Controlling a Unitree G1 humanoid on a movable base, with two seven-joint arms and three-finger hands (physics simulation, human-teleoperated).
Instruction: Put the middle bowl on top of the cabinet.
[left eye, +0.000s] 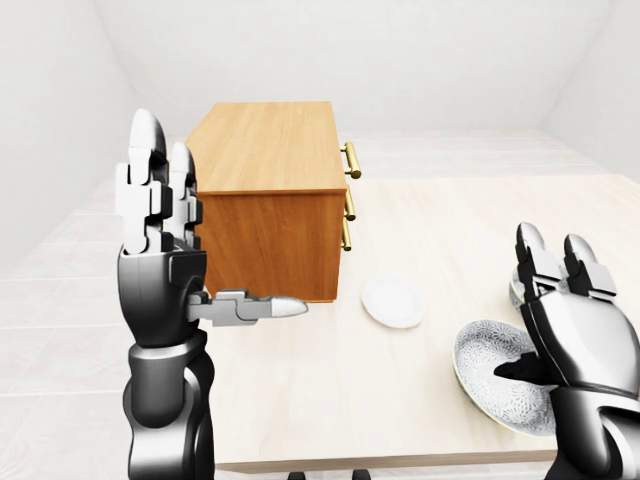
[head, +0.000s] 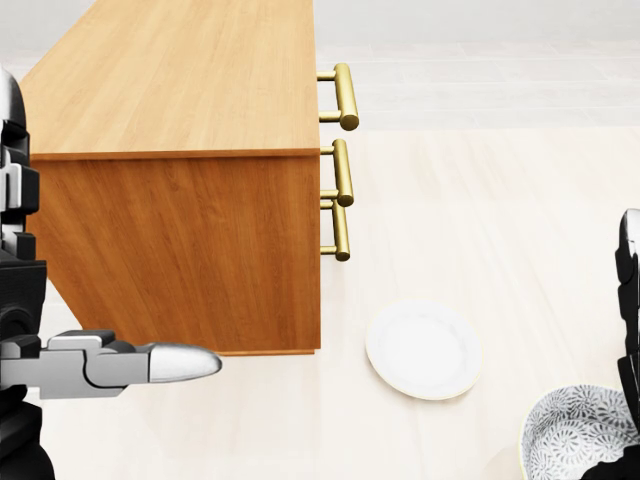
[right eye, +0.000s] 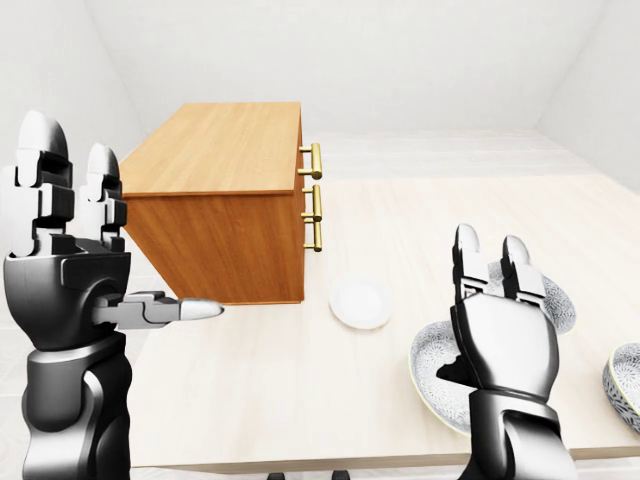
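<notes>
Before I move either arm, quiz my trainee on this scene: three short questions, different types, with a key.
1. True or false: the small white round plate lies on top of the light wooden cabinet.
2. How many brass bar handles show on the cabinet in the head view? A two, B three, C five.
3. Fill in: the ____ hand is at the grey-patterned round bowl.
Key: 1 false, it lies on the pale table; 2 B; 3 right hand.

Wood cabinet (head: 180, 240), matt w/ grain. Shiny gold metal handles (head: 343, 172). Smooth white plate (head: 422, 349). Shiny silver-tipped fingers (head: 180, 363).
</notes>
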